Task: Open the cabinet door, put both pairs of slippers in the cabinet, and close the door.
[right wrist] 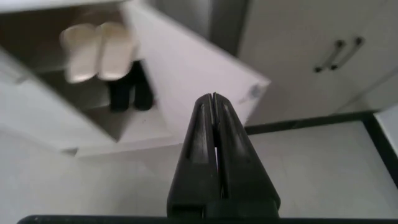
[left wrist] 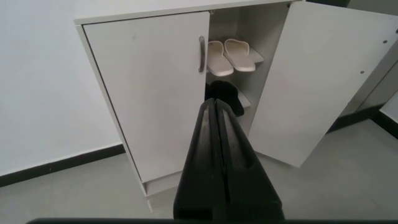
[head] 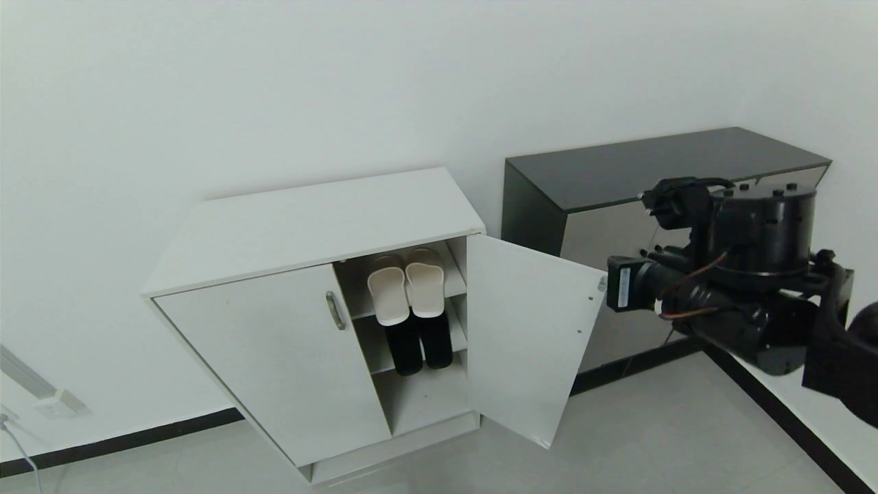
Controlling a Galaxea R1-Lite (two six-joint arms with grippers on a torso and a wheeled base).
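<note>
Bare grey floor (head: 651,432) spreads below both of my hands, giving me open room in front of the white cabinet (head: 309,226), which stands against the wall ahead of me. Beside it, close behind my right arm (head: 720,288), sits a dark sideboard (head: 651,165), and a narrow gap separates the two. The cabinet's right door (head: 528,336) stands swung out, its free edge just ahead of my right gripper (right wrist: 214,99) and near it, though I cannot tell whether they touch. The other door (head: 274,357) is closed, straight ahead of my left gripper (left wrist: 214,102), with its metal handle (head: 335,310) at the edge next to the opening. Beyond both sets of fingertips, inside the open half, the white slippers (head: 408,288) lie side by side on the upper shelf, their ends sticking out over its front edge. The black slippers (head: 418,346) sit on the shelf below them, also overhanging. Both of my grippers have their fingers pressed flat together with nothing between them. A small white sticker (head: 623,286) on my right arm carries print too small to read.
</note>
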